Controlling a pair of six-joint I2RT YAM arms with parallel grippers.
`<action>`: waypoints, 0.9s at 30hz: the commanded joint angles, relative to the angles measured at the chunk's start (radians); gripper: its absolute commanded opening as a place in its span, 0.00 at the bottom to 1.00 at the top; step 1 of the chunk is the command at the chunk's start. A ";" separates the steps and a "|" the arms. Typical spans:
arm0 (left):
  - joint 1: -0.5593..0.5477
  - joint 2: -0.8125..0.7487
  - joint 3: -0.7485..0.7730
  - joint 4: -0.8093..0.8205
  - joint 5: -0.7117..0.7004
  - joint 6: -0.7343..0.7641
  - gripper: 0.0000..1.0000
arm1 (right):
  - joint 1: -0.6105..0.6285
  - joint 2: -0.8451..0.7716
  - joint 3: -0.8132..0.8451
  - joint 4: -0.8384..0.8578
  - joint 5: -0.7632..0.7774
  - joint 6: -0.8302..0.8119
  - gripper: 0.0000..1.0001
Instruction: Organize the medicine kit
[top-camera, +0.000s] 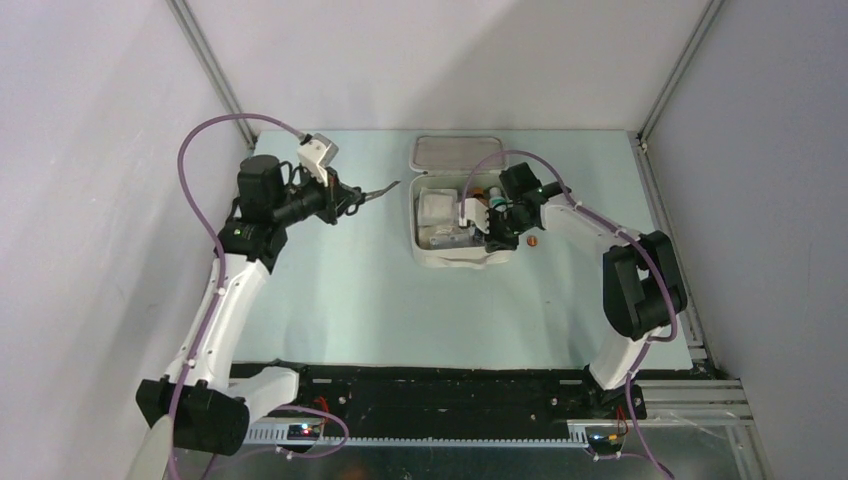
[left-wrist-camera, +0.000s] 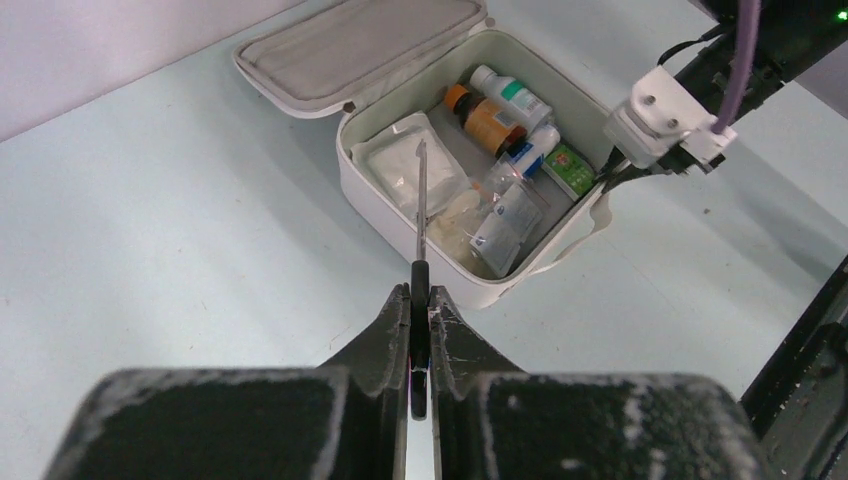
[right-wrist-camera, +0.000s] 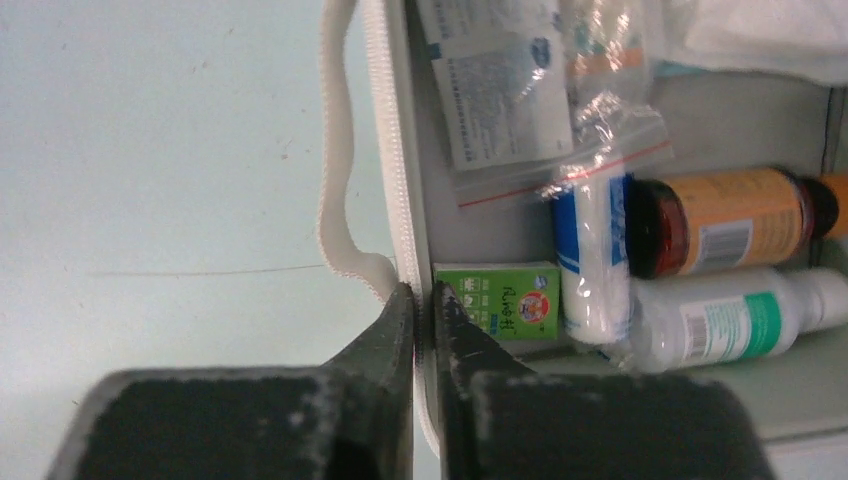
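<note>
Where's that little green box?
In the right wrist view, the green box lies inside the medicine kit against its wall, beside the right gripper, next to a white roll.

The medicine kit (left-wrist-camera: 385, 205) has a white, smooth, matt shell and grey cloth lining in its lid. The amber bottle (right-wrist-camera: 720, 220) and white bottle (right-wrist-camera: 740, 320) look like glossy plastic with paper labels; the green box (right-wrist-camera: 510, 300) is printed card. The clear bag (right-wrist-camera: 600, 130) is crinkled, shiny film. The thin tool (left-wrist-camera: 421, 190) is dull metal, the left gripper (left-wrist-camera: 421, 292) scuffed matt black plastic, the table (left-wrist-camera: 180, 230) smooth and matt.
</note>
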 joint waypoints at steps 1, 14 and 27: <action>0.009 -0.057 -0.006 0.034 -0.030 -0.041 0.00 | 0.033 0.001 0.045 0.034 0.082 0.294 0.00; 0.009 -0.104 -0.098 0.066 -0.004 0.019 0.00 | 0.285 -0.006 0.105 0.084 -0.099 0.854 0.38; 0.012 -0.005 0.000 0.071 -0.019 0.015 0.00 | -0.083 -0.054 0.241 0.186 -0.154 1.145 0.73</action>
